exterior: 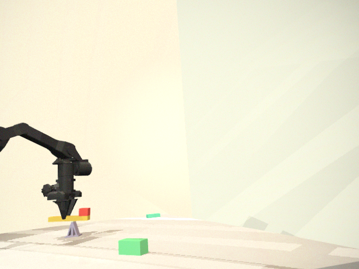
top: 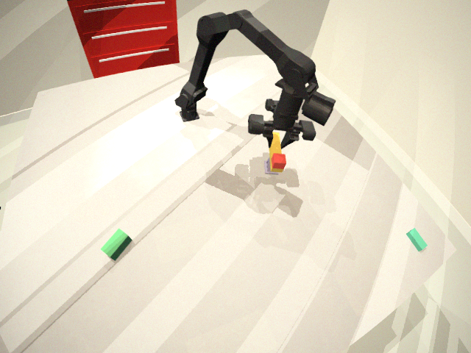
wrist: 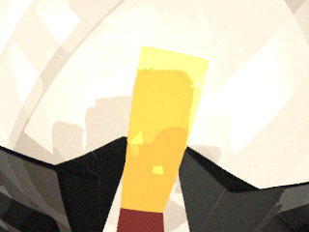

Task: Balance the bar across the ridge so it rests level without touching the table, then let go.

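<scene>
The yellow bar (top: 275,149) (exterior: 55,219) (wrist: 161,111) is close to level, with a red block (top: 278,161) (exterior: 84,212) (wrist: 140,221) on one end. My gripper (exterior: 65,217) (wrist: 154,148) is shut on the bar, left of the red block in the exterior view. The lilac ridge (top: 267,168) (exterior: 73,229) stands on the table under the bar, its top at or just below the bar's underside, a little toward the red block from my fingers. Whether they touch is too small to tell. The ridge is mostly hidden in the top view and not visible in the wrist view.
A green block (top: 116,243) (exterior: 133,246) lies on the table, at the left in the top view. A smaller teal block (top: 416,240) (exterior: 152,215) lies near the table's far right edge. A red drawer cabinet (top: 129,34) stands behind the table.
</scene>
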You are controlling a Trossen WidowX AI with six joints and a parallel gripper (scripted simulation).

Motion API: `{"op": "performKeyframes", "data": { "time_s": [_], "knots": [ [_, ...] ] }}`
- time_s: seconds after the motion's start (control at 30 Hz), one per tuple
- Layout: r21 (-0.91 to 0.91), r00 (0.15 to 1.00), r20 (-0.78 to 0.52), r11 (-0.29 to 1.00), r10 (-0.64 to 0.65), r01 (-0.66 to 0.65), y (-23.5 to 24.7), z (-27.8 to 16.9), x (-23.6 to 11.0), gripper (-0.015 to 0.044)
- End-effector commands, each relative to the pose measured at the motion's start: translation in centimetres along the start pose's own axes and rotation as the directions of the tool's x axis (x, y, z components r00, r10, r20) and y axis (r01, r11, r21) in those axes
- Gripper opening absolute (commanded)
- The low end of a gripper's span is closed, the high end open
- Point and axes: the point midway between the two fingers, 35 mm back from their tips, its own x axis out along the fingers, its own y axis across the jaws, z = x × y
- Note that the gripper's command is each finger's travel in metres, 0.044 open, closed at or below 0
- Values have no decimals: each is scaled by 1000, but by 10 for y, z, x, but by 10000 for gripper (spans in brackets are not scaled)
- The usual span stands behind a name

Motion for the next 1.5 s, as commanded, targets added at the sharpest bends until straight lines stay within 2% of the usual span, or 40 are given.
{"op": "performKeyframes", "data": {
  "time_s": [0.0, 1.47],
  "knots": [
    [-3, 1000, -1, 1000, -5, 5, 0, 0, -1, 0],
    [-3, 1000, -1, 1000, -5, 5, 0, 1, 3, 0]
  ]
}}
